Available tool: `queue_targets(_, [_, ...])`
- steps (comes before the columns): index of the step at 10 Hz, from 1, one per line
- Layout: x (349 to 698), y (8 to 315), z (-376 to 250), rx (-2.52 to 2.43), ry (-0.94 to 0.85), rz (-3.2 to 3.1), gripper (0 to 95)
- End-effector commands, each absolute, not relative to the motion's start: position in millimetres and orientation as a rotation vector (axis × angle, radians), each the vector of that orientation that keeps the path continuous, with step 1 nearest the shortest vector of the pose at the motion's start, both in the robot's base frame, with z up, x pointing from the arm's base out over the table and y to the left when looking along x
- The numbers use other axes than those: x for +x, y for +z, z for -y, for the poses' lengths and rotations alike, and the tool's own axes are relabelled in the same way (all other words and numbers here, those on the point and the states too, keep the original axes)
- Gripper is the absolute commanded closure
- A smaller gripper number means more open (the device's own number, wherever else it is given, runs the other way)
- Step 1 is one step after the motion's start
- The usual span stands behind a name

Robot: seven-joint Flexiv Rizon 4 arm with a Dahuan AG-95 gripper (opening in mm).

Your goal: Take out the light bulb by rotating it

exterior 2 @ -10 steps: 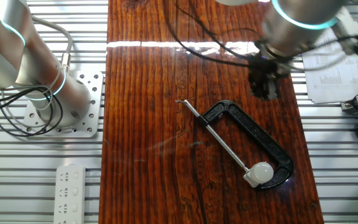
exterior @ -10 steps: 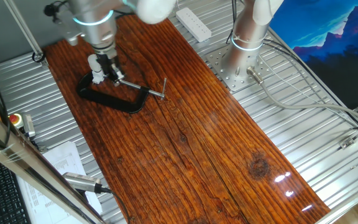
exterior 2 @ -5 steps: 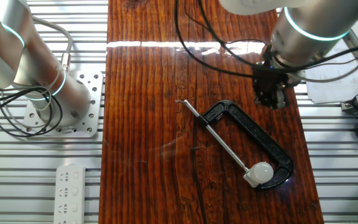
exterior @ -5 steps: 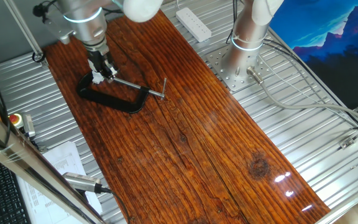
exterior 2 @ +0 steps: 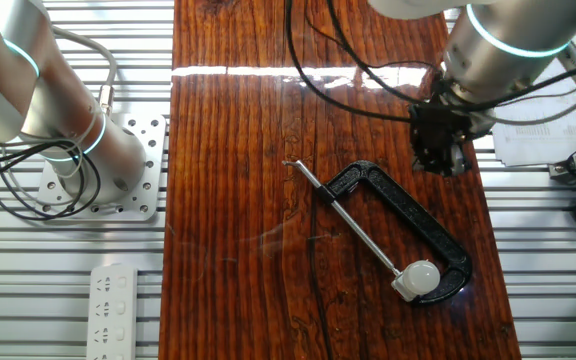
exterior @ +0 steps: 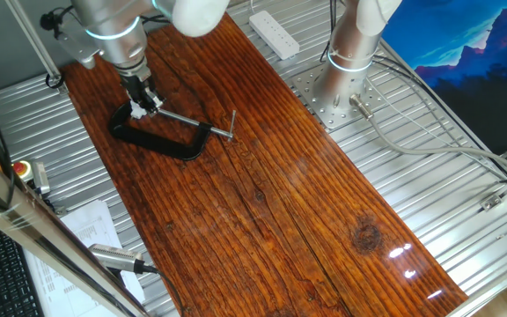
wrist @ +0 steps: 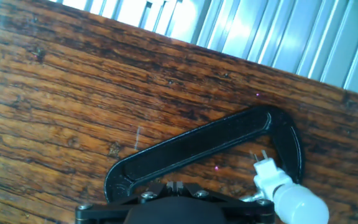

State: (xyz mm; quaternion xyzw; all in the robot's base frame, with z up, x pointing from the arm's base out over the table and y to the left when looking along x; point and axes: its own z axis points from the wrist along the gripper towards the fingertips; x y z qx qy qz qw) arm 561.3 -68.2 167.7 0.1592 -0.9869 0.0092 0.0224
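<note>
progress: early, bulb [exterior 2: 420,274] still seated in its socket, held in the clamp [exterior 2: 408,225] | gripper [exterior 2: 438,158] hangs apart, at 12 o'clock of the bulb; fingers cannot be made out | left: approach, grip, unscrew | surface: dark wooden board [exterior 2: 238,250] on ribbed metal table [exterior: 465,211], power strip [exterior: 274,33] at board's far end

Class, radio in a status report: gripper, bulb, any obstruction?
Gripper above the board, holding nothing. Light bulb still seated at the black C-clamp. Nothing blocking the bulb.

Arm overhead, end effector [exterior 2: 438,158] pointing straight down, clear of the surface, empty-handed.
</note>
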Motion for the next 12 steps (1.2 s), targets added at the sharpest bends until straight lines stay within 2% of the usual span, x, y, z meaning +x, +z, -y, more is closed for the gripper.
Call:
queue_targets(1, [564.4, 167.4, 68.0, 0.258, 0.001, 3.066, 95.0])
queue_targets(6, [560.5, 165.2, 74.6, 0.326, -0.001, 3.039, 95.0])
queue_targets(12, [576.7, 177.0, 119.1, 0.432, -0.003, 3.026, 95.0])
